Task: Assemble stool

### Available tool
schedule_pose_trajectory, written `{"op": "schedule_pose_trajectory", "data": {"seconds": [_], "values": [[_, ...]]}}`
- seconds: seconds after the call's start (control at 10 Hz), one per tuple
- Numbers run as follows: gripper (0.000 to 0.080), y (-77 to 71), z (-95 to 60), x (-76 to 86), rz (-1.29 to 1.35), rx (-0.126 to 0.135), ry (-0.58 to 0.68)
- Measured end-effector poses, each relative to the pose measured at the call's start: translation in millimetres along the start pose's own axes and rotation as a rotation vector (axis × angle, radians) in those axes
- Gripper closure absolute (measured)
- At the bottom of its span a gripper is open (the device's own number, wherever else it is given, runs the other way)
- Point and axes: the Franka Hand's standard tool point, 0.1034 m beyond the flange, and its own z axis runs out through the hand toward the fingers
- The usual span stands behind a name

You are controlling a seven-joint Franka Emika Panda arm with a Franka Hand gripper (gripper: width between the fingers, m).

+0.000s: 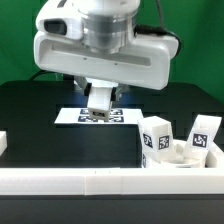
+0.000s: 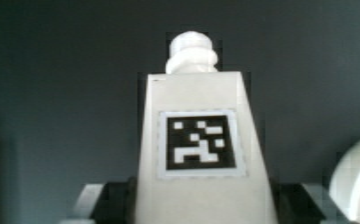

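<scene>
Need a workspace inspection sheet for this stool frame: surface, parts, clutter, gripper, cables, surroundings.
Surface: black table; marker board lies flat below the gripper.
Job's things: held leg, tag facing the wrist camera. The second leg and third leg stand at the exterior view's right. A rounded white edge, likely the seat disc, shows in the wrist view.
Clutter: nothing seen.
Grippers: gripper shut on the held leg, above the marker board.
Cables: a black one runs up from the arm's top right in the exterior view.
Surroundings: white border rail along the near edge; green backdrop.
</scene>
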Motion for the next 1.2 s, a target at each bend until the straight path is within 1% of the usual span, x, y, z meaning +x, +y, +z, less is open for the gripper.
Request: {"op": "schedule_pose_trajectory", "data": {"seconds": [0.1, 0.2, 0.3, 0.5, 0.6, 0.7, 0.8, 0.9, 1.0, 1.1, 1.2], "values": [[0.0462, -10.5, -3.9, -4.1, 0.027, 0.015, 0.059], [0.0462, -26.5, -13.4, -6.8, 0.043, 0.030, 0.116], [0.0462, -38.7, -20.4, -2.0, 0.036, 0.049, 0.216], [0.0462, -40.0, -15.3, -0.5, 0.036, 0.065, 0.313], [0.0462, -46.0, -17.6, 5.7, 0.027, 0.081, 0.416], [0.0462, -51.0, -17.3, 5.9, 0.028, 0.095, 0.488], [0.0462, -63.8, -18.1, -1.2, 0.040, 0.122, 0.573], [0.0462, -75.7, -18.6, -13.3, 0.020, 0.135, 0.603], [0.0462, -84.1, -22.8, -18.1, 0.012, 0.137, 0.584], [0.0462, -93.6, -28.9, -18.3, 0.005, 0.143, 0.591], [0.0462, -97.4, -30.0, -18.5, 0.001, 0.143, 0.589]]}}
